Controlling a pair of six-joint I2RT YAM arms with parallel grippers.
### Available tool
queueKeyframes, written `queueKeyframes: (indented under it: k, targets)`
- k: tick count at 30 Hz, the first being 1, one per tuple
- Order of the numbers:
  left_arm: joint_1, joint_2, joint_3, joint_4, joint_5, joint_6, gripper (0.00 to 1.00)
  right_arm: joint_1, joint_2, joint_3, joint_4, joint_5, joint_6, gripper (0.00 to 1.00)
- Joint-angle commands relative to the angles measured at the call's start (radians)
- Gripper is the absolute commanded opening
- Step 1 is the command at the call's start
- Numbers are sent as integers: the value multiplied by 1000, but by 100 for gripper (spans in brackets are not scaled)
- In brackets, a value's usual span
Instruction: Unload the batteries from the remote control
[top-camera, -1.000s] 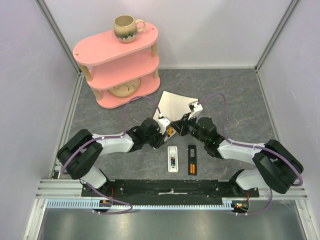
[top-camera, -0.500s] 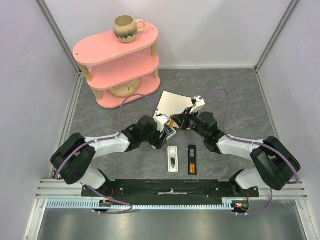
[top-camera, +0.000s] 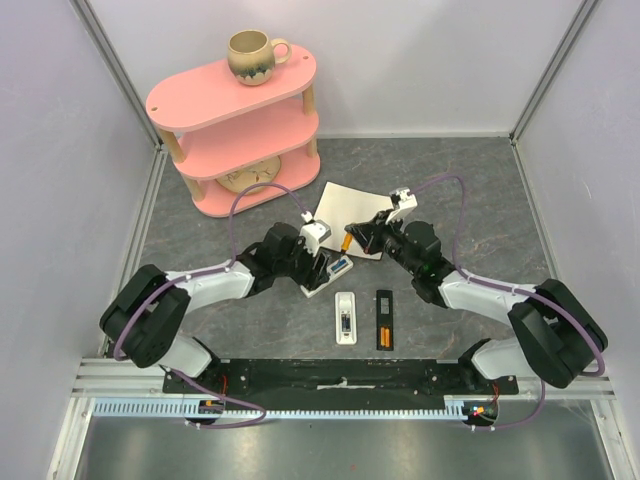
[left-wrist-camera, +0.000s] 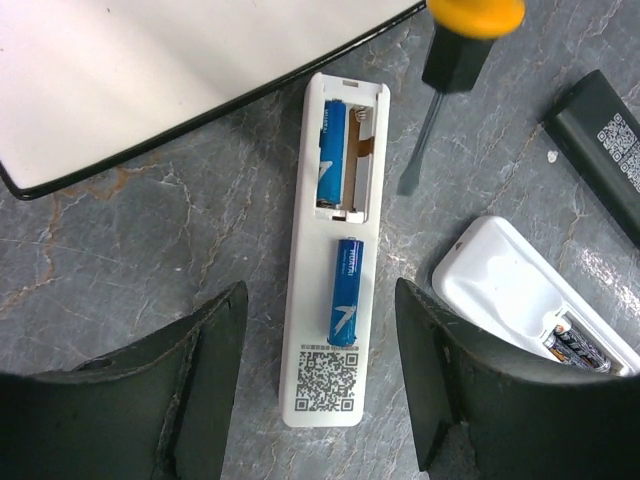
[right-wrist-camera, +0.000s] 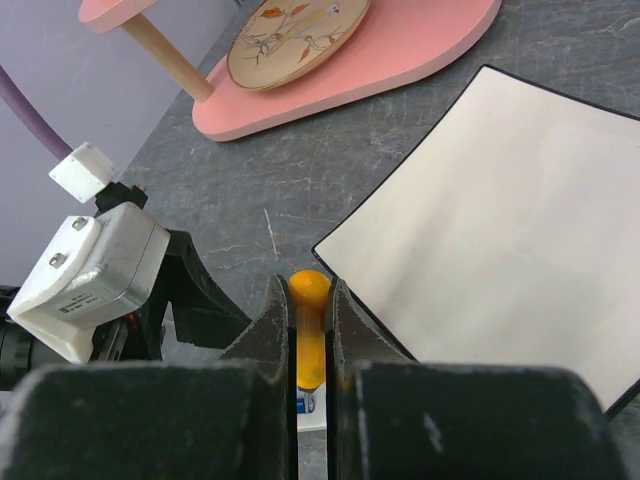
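Observation:
A white remote control (left-wrist-camera: 335, 250) lies back-up on the grey table with its battery bay uncovered. One blue battery (left-wrist-camera: 331, 152) sits in the bay. A second blue battery (left-wrist-camera: 346, 291) lies loose on the remote's back, just below the bay. My left gripper (left-wrist-camera: 320, 390) hovers open over the remote's near end, its fingers (left-wrist-camera: 205, 380) on either side and apart from it. My right gripper (right-wrist-camera: 311, 300) is shut on the orange handle of a screwdriver (right-wrist-camera: 310, 335), whose metal tip (left-wrist-camera: 415, 150) hangs just right of the bay.
A second white remote (top-camera: 345, 318) and a black remote (top-camera: 384, 319) with orange cells lie between the arms. A white board (top-camera: 350, 210) lies behind the grippers. A pink three-tier shelf (top-camera: 240, 120) with a mug (top-camera: 252, 55) stands at the back left.
My left gripper has opened and risen a little, leaving the white remote lying on the table. The right gripper has pulled the screwdriver back and to the right.

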Motion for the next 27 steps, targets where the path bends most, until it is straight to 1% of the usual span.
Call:
queueKeyframes:
  k: [1,4,6,7,10,16,22,27]
  targets:
    - [1,18,40,13,65,-9,65,-14,-26,9,14,-7,-13,0]
    - [1,37,50,-7,30,-8,62,-20,-23,5,26,-16,-8,0]
    - [1,56,57,-22,0,-3,58,-23,-24,5,27,-19,-8,0]
    - [1,59,60,-27,-8,-3,54,-24,-23,6,26,-21,-7,0]
    - [1,79,71,-47,-30,3,52,-29,-27,8,24,-24,-8,0]
    - [4,81,80,-62,-99,-2,52,-35,-27,9,18,-30,-12,0]
    - [16,68,87,-68,-109,8,55,-35,-14,15,27,-42,-7,0]
    - [33,73,90,-73,-116,0,56,-35,-12,15,26,-47,-8,0]
